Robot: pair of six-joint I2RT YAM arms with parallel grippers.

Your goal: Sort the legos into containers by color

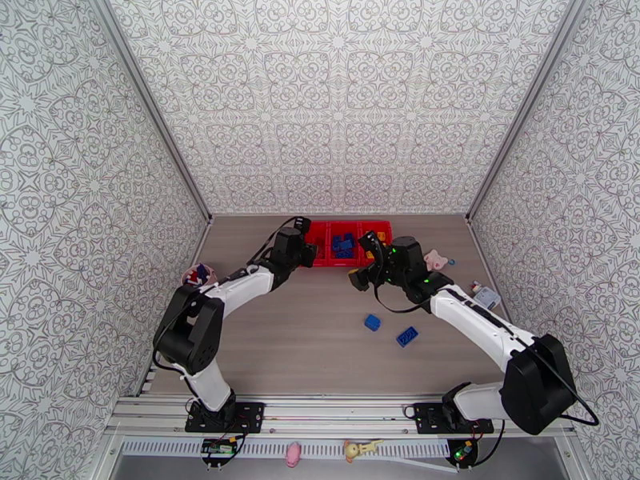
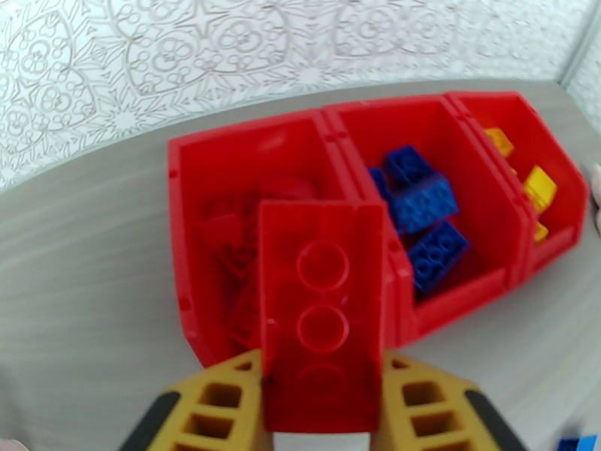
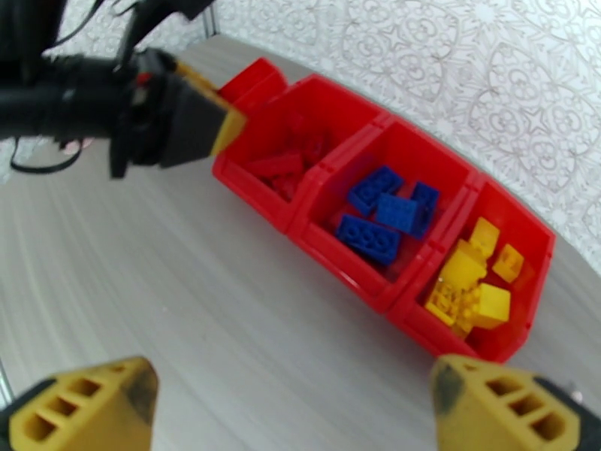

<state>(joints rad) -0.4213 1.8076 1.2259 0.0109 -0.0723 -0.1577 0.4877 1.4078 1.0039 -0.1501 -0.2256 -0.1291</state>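
Wood-grain grey-brown tabletop, boxed by white ornament-patterned walls. Three joined red containers at far edge, row's long axis left-right: red legos in left bin, blue legos in middle, yellow legos in right. Clenched in left gripper: red brick, long axis in line with fingers, far end pointing into left bin. Splayed wide and empty: right gripper. Loose mid-table: two blue bricks.

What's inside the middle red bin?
Only blue bricks show inside the middle bin, at least four of them, piled loosely. Whatever lies beneath the pile or tight behind the front wall is covered, so the full count is unclear.
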